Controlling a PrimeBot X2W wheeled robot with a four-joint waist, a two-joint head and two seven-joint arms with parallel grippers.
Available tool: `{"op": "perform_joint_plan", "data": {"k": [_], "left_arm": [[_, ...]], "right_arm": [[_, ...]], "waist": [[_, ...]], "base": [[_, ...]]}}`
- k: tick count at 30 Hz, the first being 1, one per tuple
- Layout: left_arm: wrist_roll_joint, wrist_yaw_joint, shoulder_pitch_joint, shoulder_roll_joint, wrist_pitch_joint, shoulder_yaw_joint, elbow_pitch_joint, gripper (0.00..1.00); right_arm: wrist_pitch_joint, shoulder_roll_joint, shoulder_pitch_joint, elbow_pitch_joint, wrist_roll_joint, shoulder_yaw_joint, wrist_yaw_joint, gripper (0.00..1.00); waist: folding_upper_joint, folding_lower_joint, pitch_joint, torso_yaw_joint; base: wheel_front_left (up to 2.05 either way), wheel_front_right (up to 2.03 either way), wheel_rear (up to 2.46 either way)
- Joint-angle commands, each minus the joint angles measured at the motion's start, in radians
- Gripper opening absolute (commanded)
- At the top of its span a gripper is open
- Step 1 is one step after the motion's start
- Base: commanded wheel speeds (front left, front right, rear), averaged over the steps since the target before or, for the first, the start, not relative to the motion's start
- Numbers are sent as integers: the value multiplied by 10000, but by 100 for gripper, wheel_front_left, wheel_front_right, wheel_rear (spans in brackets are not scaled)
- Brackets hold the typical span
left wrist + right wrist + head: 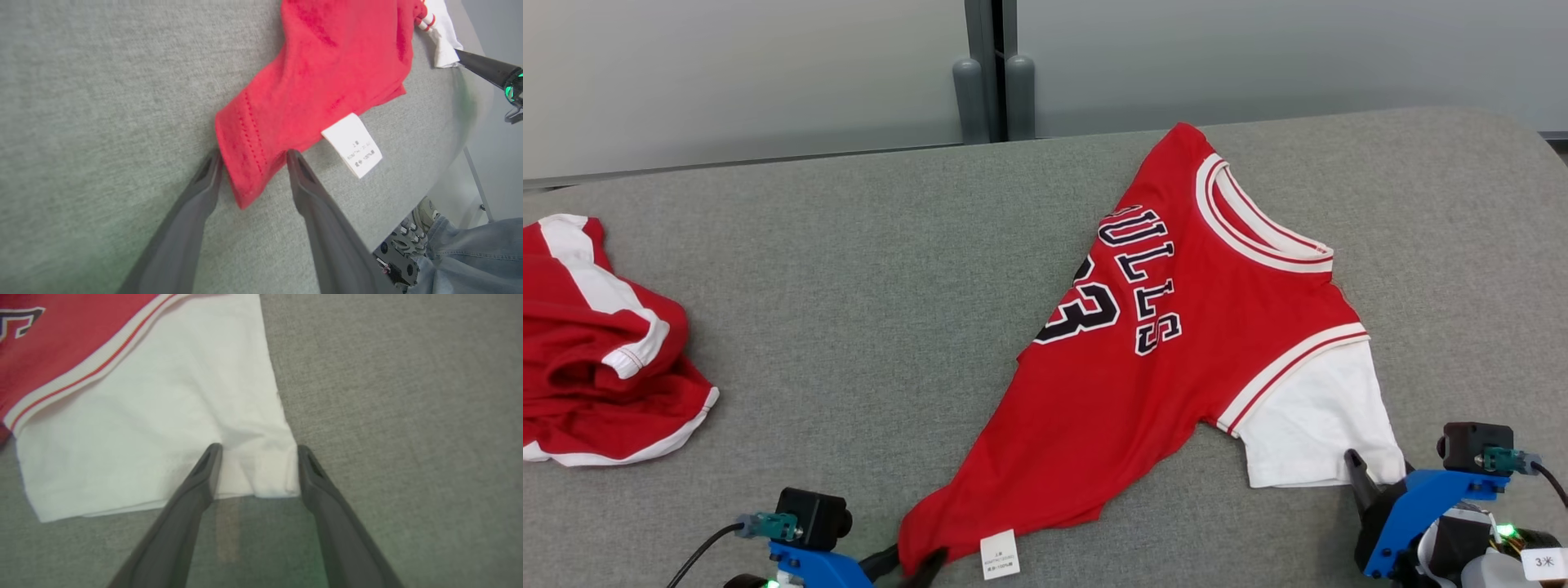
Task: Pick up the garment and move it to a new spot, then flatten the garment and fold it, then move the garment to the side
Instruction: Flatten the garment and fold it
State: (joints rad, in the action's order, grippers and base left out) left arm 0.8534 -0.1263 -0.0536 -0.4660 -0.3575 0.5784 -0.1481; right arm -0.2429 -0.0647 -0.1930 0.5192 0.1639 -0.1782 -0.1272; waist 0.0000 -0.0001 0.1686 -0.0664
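Grey fabric tabletop (849, 269) (rounded corner) bears red jersey (1176, 343); pale panels (727, 73) behind.

Long dark-grey fingers (327, 228) tapered to slotted tips. Blue wrist brackets (1413, 502) carried black camera blocks (1470, 445), teal connectors (1499, 460), black cables (1550, 479). Green indicator lights (1505, 531) glowed.
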Motion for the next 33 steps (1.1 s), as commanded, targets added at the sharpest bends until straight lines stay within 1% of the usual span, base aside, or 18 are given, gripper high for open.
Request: {"op": "perform_joint_plan", "data": {"k": [1,2,6,11,15,19,20,22,25,27,29,33], "left_arm": [[-1,-41,-117,-71,17,54,-65,10],[4,-38,-134,-144,59,70,-59,0],[267,-47,18,-394,295,116,308,0],[510,-50,14,-777,733,-58,986,0],[923,-52,-258,-1065,1134,-376,1766,0],[1078,-52,-967,-1443,1453,-811,2132,0],[1221,-53,-1225,-1479,1489,-910,2131,0],[1231,-51,-1912,-1779,1401,-1099,1907,0],[1586,-52,-3217,-1942,1027,-1120,1487,0],[1699,-52,-4213,-2231,658,-1052,1053,0],[1994,-52,-5264,-2329,154,-872,568,0],[2498,-52,-7438,-2593,-854,-401,-335,0]], "right_arm": [[-10,249,31,198,91,237,-63,0],[118,242,28,174,114,275,-63,0],[682,152,58,-268,457,332,-46,0],[1387,139,161,-1332,1005,360,-35,0],[1893,138,-59,-2259,1404,479,-35,0],[2026,138,-613,-2943,1846,669,-35,0],[2028,140,-817,-3061,1993,724,-35,0],[1936,130,-1356,-3181,2071,870,-35,0],[1693,135,-2530,-3001,2341,1053,-35,0],[1535,128,-3469,-2655,2526,1100,-35,0],[1397,130,-4508,-2213,2809,1126,-35,0],[1417,136,-6686,-1196,2904,1118,-37,0]], "waist": [[0,1,19,13],[0,1,30,20],[0,1,45,-2],[0,1,41,27],[0,1,80,-30],[0,1,359,-86],[0,1,458,-92],[0,1,763,-134],[0,1,1331,-196],[0,1,1739,-238],[0,1,2135,-274],[0,1,2832,-365]], "base": [[0,0,0],[0,0,0],[0,0,0],[0,0,0],[0,0,0],[0,0,0],[0,0,0],[0,0,0],[0,0,0],[0,0,0],[0,0,0],[0,0,0]]}}
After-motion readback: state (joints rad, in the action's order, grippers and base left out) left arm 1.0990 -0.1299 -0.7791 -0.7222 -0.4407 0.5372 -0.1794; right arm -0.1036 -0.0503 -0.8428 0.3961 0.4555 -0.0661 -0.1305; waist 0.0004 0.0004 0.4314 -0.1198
